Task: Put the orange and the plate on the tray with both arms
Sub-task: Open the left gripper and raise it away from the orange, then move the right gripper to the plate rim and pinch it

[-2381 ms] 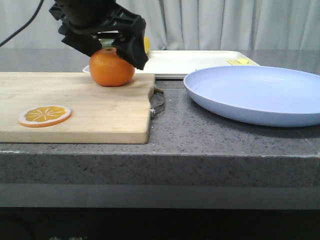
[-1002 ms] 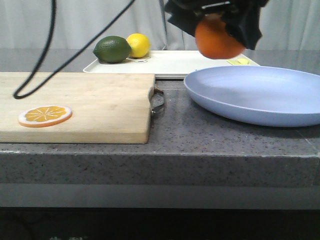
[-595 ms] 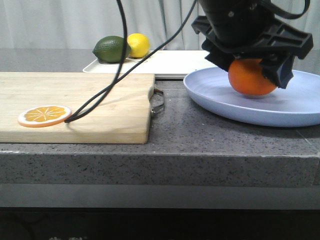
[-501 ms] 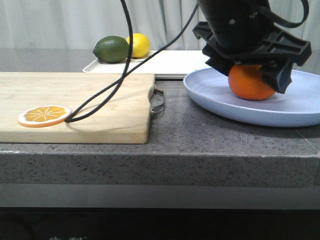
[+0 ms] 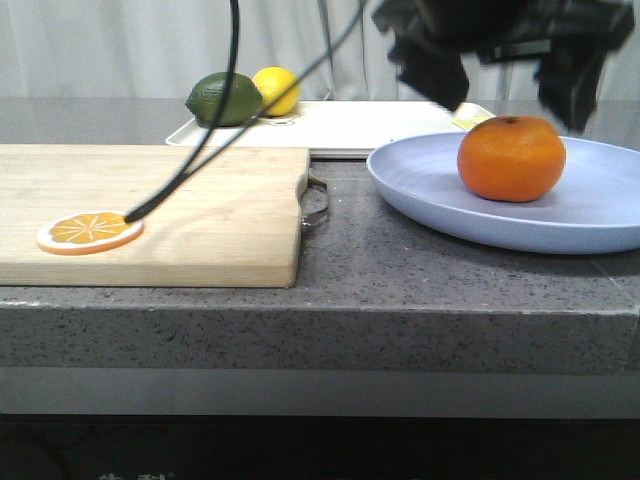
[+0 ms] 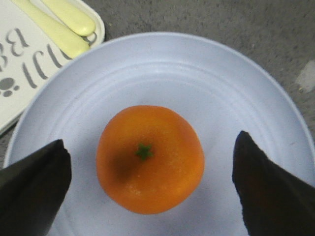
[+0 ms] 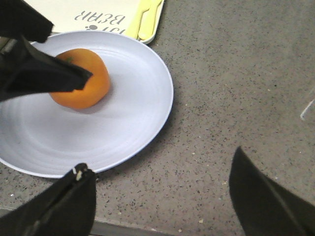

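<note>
The orange (image 5: 511,158) sits free on the lavender-blue plate (image 5: 440,195), on the counter to the right. My left gripper (image 5: 500,65) hovers just above the orange, open and empty. In the left wrist view the orange (image 6: 150,158) lies between the spread fingers of the gripper (image 6: 151,140), touching neither, on the plate (image 6: 172,64). My right gripper (image 7: 160,160) is open and empty over the grey counter beside the plate (image 7: 138,103); the orange (image 7: 81,78) shows there too. The off-white tray (image 5: 370,125) lies behind the plate.
A green lime (image 5: 224,98) and a yellow lemon (image 5: 277,90) sit at the tray's left end. Yellow utensils (image 6: 59,24) lie on the tray's corner near the plate. A wooden cutting board (image 5: 180,200) with an orange slice (image 5: 90,231) is at left.
My left gripper carried the orange from the cutting board to the plate, set it down, opened and rose above it. The orange now rests free on the plate.
</note>
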